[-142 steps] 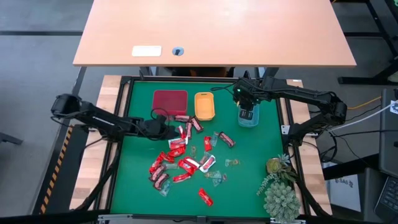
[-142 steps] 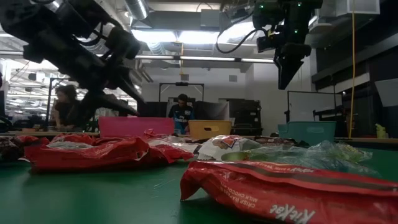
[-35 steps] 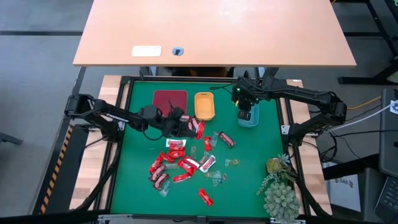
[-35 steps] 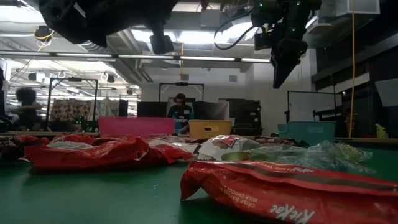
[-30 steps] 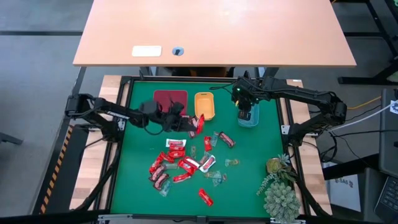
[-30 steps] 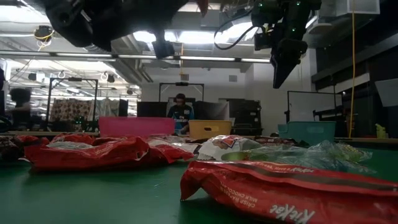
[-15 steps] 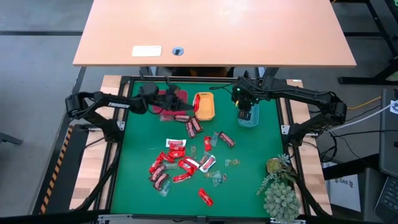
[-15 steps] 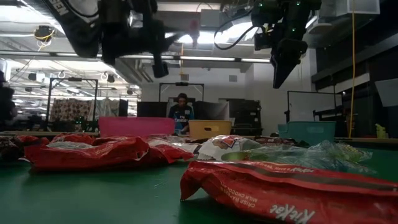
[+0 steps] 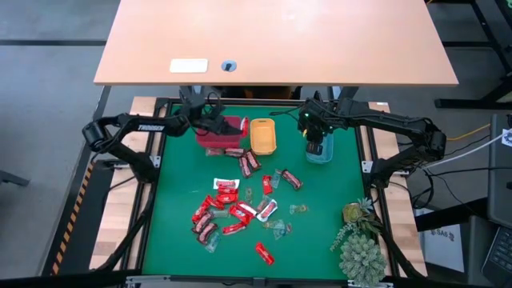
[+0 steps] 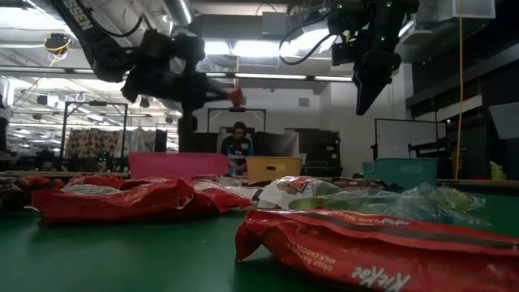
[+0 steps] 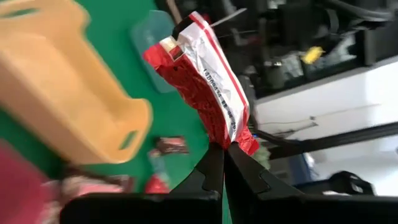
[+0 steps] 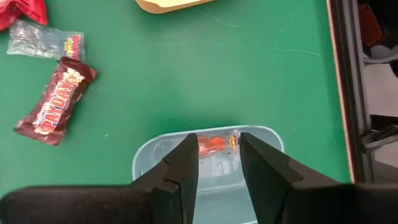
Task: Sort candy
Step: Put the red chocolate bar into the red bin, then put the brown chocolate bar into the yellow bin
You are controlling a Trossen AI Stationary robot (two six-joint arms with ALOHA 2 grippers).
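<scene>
Over the last few seconds the left claw [image 9: 220,126] has left the heap in the middle of the desk and swung to the far left, so that it now hangs above the red tray [image 9: 219,133] with its fingers pinched shut on one red-wrapped candy [image 11: 208,84], held by its lower end (the wrapper sticks up past the fingertips in the left wrist view). That points to one red piece about to be dropped among its kind, a single step in a long job. The right claw [image 12: 217,163] has not shifted in that time: it hovers over the teal tray [image 12: 147,155] at the far right, its fingers parted and empty, with one clear-wrapped sweet [image 12: 216,144] lying in the tray below. Between the two trays sits the orange tray [image 9: 263,135]. Most of the candy pile [image 9: 228,206] is unsorted, scattered across the green desk surface [image 9: 320,240] from just near of the trays down to a lone red piece [image 9: 264,253] at the near edge; a brown-and-white bar [image 12: 56,104] lies left of the teal tray. A spiky green plant [image 9: 358,240] stands at the near right corner. Beyond the desk, the low view shows a workshop with ceiling strip lights and a person [image 10: 237,148] seated far behind the trays, and a bare wooden table [image 9: 276,40] stands past the far edge
</scene>
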